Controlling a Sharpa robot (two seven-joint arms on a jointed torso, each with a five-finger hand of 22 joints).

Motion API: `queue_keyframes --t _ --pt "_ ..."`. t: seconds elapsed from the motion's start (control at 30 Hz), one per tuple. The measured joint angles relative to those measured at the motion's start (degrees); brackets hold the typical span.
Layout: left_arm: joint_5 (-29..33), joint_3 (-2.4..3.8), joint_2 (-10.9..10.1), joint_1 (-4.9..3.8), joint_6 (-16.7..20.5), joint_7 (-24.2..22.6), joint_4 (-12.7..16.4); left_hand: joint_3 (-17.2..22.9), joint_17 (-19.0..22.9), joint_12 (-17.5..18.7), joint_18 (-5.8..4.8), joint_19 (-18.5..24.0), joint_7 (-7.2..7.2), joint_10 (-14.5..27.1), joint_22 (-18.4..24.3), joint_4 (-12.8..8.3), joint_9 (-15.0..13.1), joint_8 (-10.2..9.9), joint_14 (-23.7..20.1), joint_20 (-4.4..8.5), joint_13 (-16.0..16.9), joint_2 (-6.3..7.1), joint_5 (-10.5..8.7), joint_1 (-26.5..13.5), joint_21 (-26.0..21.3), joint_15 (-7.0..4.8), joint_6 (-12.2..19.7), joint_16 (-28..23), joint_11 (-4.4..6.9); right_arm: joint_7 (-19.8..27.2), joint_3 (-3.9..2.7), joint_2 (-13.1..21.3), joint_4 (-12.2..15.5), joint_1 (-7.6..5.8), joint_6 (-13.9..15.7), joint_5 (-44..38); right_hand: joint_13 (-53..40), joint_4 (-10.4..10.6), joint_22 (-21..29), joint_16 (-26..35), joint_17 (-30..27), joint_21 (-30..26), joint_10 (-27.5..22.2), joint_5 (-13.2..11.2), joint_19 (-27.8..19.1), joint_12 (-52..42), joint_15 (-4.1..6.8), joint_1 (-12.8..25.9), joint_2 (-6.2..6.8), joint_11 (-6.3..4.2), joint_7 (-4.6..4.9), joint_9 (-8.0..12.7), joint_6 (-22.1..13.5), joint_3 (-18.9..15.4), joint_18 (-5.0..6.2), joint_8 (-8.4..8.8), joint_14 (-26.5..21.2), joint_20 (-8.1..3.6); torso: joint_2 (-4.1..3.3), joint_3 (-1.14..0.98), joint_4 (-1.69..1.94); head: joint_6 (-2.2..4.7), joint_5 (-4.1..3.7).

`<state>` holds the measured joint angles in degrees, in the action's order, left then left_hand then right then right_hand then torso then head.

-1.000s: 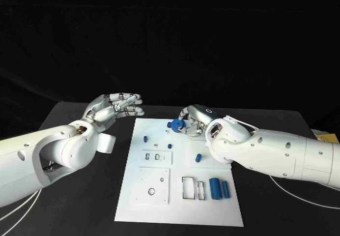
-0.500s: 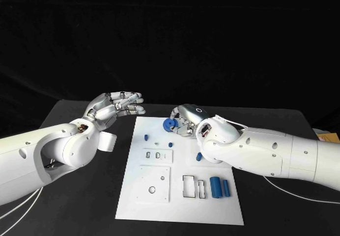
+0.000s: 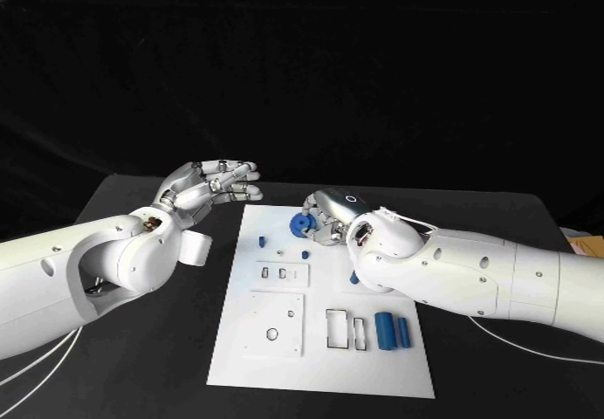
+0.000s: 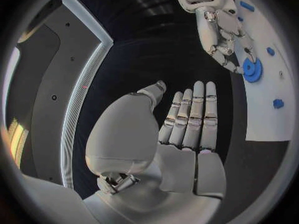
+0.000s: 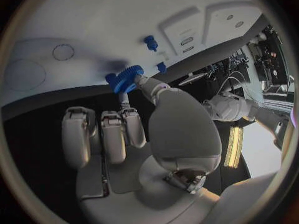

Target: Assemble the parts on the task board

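**Right hand grips blue gear over far end of task board**

The robot's right hand (image 3: 330, 212) pinches a blue gear (image 3: 299, 224) btwn thumb and a finger, at the far end of the white task board (image 3: 245, 367), near its centre line. The right wrist view shows the gear (image 5: 126, 79) at the fingertips, just over the white plate; whether it touches the surface can't be told. The left hand (image 3: 208, 187) hangs over the black table (image 3: 504, 218) just off the board's far left corner, holding nothing, fingers straight and close together, thumb apart. On the board: two small blue pegs (image 3: 261, 241) stand near the gear, another blue piece (image 3: 353, 279) lies mid-board beside the right forearm, and two blue cylinders (image 3: 382, 332) lie side by side at the near right, next to rectangular slots.
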<state>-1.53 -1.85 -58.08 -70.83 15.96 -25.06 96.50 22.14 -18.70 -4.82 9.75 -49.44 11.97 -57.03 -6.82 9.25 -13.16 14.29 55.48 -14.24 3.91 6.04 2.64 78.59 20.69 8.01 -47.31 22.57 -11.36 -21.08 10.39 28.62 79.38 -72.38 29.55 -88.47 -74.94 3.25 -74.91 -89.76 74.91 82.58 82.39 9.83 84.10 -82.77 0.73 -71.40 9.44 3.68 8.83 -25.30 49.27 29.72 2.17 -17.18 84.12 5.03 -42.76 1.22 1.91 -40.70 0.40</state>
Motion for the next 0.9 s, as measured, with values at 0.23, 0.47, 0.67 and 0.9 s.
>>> queue_keyframes --t 0.23,0.47,0.67,0.9 --pt "0.00 0.00 0.43 -0.01 0.00 0.02 -0.14 0.00 -0.10 0.00 0.00 0.00 0.00 0.00 0.07 0.00 0.01 0.00 0.00 0.00 0.00 -0.22 0.00 0.22 0.00 0.00 0.00 0.00 0.00 -0.03 0.12 -0.37 -0.09 0.29 -0.50 -0.07 0.01 0.00 0.00 0.00 0.00 0.00 0.12 0.00 0.00 0.00 0.00 0.00 0.00 0.12 0.14 0.04 -0.14 0.00 0.00 0.05 0.00 0.00 0.01 0.03 -0.05 -0.24 0.12" --pt "-0.01 0.01 0.66 -0.01 0.00 0.05 -0.19 0.00 -0.10 0.00 0.00 0.00 0.00 0.00 0.07 0.00 0.01 0.00 0.00 0.00 0.00 -0.22 0.00 0.22 0.00 0.00 0.00 0.00 0.00 -0.03 0.17 -0.72 -0.30 0.53 -0.78 -0.09 0.01 0.00 -0.04 0.00 0.00 0.00 0.20 0.00 0.00 0.00 0.00 0.00 0.00 0.20 0.19 0.05 -0.27 0.00 0.00 0.05 0.00 0.00 0.01 0.02 -0.07 -0.34 0.19" --pt "-0.01 0.01 0.69 -0.02 0.00 0.07 -0.20 0.00 -0.09 0.00 0.00 0.00 0.00 0.00 0.06 0.00 0.02 0.00 0.00 0.00 0.00 -0.22 0.00 0.22 0.00 0.00 0.00 0.00 0.00 -0.03 0.07 -1.15 -1.09 0.59 -0.79 -0.11 0.02 0.22 -0.04 0.00 0.00 0.00 0.20 0.00 0.00 0.00 0.00 -0.01 0.00 0.20 0.38 0.26 -0.80 -0.08 0.00 0.50 0.00 0.00 0.01 0.02 -0.03 -0.39 0.15" --pt "-0.01 0.01 0.67 -0.02 0.00 0.09 -0.19 0.00 -0.09 0.00 0.00 0.00 0.00 0.00 0.06 0.00 0.02 0.00 0.00 0.00 0.00 -0.22 0.00 0.22 0.00 0.00 0.00 0.00 0.00 -0.09 0.20 -1.45 -1.90 0.87 -0.98 -0.11 0.02 0.40 -0.04 0.00 0.00 0.00 -0.01 0.02 0.00 0.00 -0.13 0.18 0.18 0.42 0.77 0.31 -1.58 0.10 0.00 1.35 -0.13 0.00 0.01 -0.01 -0.03 -0.55 0.21"
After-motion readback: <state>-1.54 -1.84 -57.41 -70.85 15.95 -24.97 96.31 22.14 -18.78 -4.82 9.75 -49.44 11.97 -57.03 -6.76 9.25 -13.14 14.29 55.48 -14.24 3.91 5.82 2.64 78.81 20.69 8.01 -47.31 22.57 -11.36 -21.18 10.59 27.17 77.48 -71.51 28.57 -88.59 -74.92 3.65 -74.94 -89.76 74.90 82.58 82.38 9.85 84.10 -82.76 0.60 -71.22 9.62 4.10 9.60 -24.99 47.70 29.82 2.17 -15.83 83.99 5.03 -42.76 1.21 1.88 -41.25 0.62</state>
